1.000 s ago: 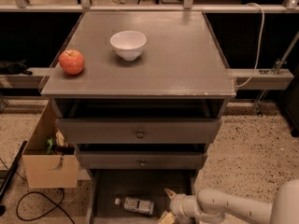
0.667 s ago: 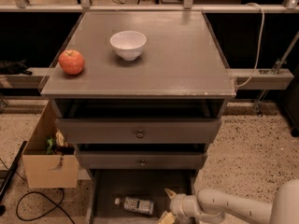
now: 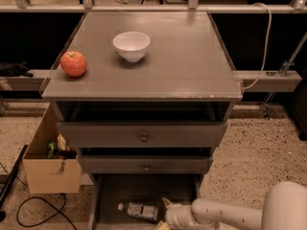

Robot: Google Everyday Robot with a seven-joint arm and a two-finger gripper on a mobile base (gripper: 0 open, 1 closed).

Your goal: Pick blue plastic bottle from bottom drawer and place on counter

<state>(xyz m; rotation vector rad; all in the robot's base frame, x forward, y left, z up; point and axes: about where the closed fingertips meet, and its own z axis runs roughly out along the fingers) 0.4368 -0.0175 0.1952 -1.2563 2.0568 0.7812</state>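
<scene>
Only the arm has shifted: tool nears the bottle, grasp not yet made.

Compared with a second ago, the blue plastic bottle lies in the same spot on its side on the floor of the bottom drawer, well below the middle of the front edge of the counter. The tool is just beside its right end, fingers spread and holding nothing. So the pick is still in its approach. The counter's right front corner is bare; the apple and bowl keep left.
</scene>
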